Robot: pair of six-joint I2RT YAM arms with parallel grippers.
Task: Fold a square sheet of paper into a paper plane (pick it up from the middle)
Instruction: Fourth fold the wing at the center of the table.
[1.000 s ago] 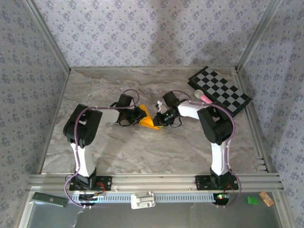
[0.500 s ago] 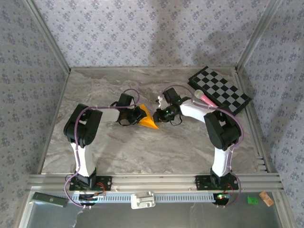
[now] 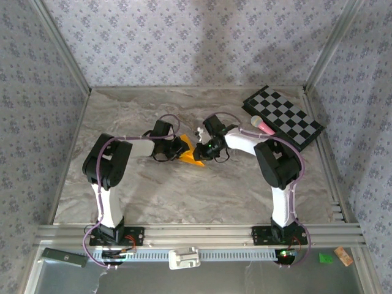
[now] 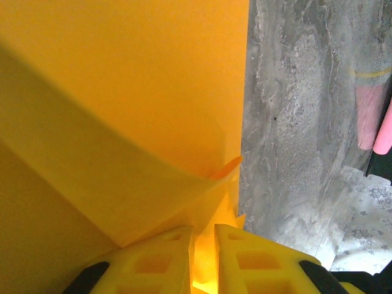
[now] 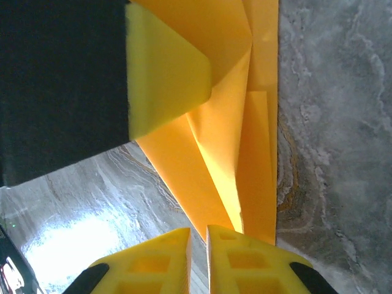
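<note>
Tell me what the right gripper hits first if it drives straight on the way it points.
The folded paper, lying right at the right gripper's fingertips. Beyond it likely a yellow finger of the left gripper, though depth is unclear.

My table (image 3: 184,196) has a grey marbled top, softly lit. 3 walls (image 3: 184,43) in lilac floral paper close it in, with aluminium posts (image 3: 61,46) at the 2 back corners and a slotted rail (image 3: 202,233) along its near edge.

paper plane (image 3: 193,160), folds too small overhead, cropped by wrist-view edges
</note>
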